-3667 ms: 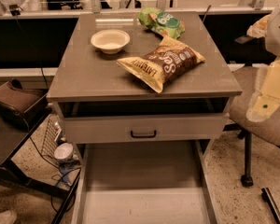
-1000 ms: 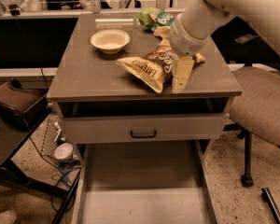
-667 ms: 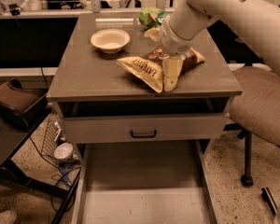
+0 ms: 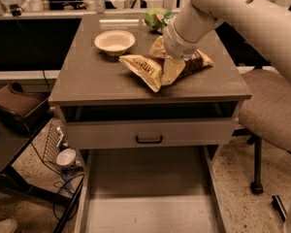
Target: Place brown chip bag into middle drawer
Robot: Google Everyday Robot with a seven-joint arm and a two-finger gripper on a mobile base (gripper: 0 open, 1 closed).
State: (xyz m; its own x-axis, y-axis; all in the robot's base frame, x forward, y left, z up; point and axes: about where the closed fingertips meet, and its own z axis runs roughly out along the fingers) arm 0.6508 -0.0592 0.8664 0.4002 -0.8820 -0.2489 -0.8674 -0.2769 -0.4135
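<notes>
Camera view: gripper (image 4: 172, 68) on brown chip bag (image 4: 144, 67) near table (image 4: 94, 84) front edge, grip unclear

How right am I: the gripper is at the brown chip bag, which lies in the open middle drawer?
No: the camera view shows the gripper at the brown chip bag, which lies on the cabinet top, above the open middle drawer.

We log bowl (image 4: 114, 41) on desk (image 4: 82, 81) | green bag (image 4: 157, 17) at its back edge | chair (image 4: 271, 108) beside desk | gripper (image 4: 172, 71) low over desk
</notes>
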